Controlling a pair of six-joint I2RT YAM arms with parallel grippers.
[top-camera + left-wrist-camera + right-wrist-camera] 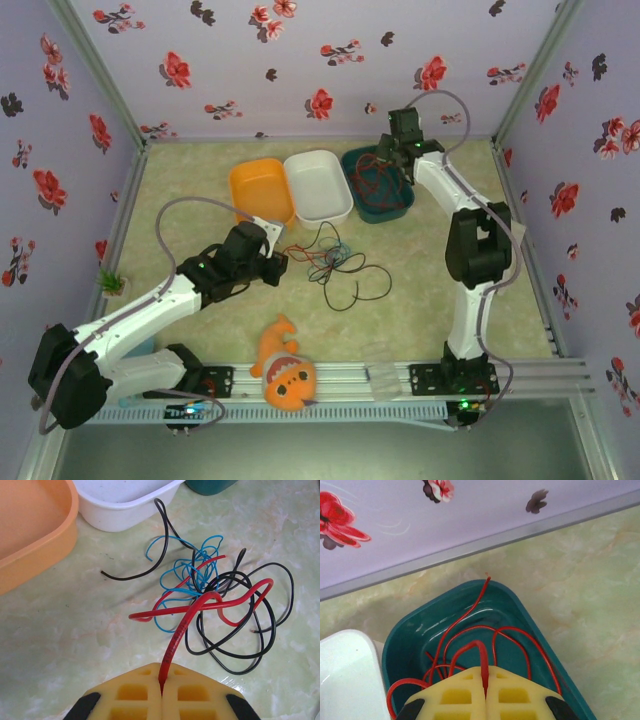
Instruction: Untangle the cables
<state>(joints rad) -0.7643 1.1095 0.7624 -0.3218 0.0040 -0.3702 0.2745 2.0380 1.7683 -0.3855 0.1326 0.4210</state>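
Pinching a thick red flexible wire (173,642) that runs straight ahead into the black-and-blue tangle (194,573), the left gripper (161,690) sits nearer; the right gripper (485,681) pinches thin red wire (483,660).

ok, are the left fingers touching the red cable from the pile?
Touching. The left wrist view shows the red cable running straight into the seam between the shut left fingers, pinched there.

Red cable (177,630), black cable (131,578), lt-blue cable (176,573): loopy strands tangled tog. just in front of white tub (125,515); 2nd red cable (481,652) coiled in teal tub (420,640) beside it.
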